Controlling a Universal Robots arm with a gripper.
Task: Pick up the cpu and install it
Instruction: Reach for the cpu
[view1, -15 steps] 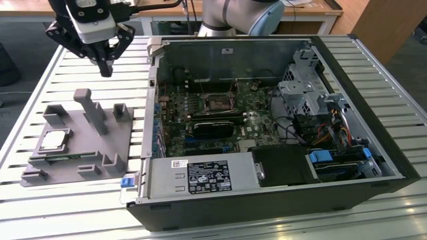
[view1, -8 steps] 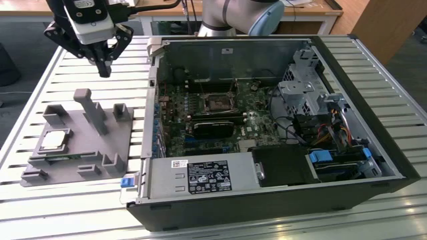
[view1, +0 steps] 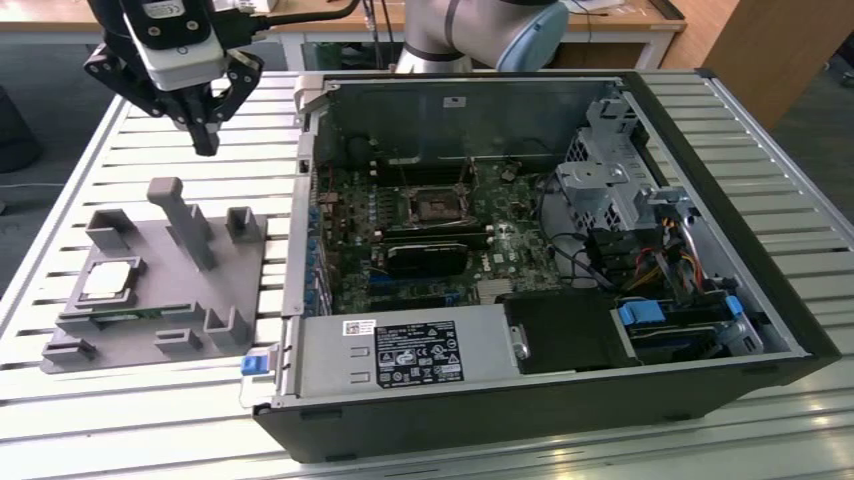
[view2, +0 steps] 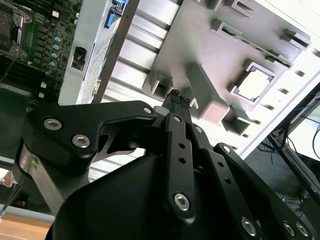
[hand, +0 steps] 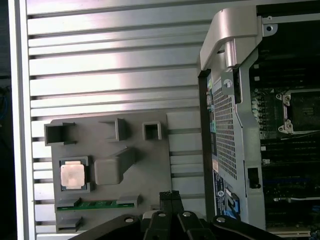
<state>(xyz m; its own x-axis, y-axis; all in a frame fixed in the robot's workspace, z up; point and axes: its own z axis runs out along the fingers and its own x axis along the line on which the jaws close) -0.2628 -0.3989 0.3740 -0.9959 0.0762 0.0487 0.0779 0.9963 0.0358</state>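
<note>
The tool (view1: 203, 138) hangs high beside the grey fixture (view1: 150, 300), fingers pressed together and empty, while the cpu (view1: 107, 281) lies flat in the fixture's square pocket. A clean pick likely means parting the fingers, centring over the chip, and gripping its thin edges squarely. The top is smooth shiny metal and the fixture is matte plastic.

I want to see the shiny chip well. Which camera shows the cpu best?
The first wrist view: the cpu faces the camera squarely, seated in its grey fixture. The exterior view shows it small and slanted; the second wrist view shows it tilted and washed pale.
</note>
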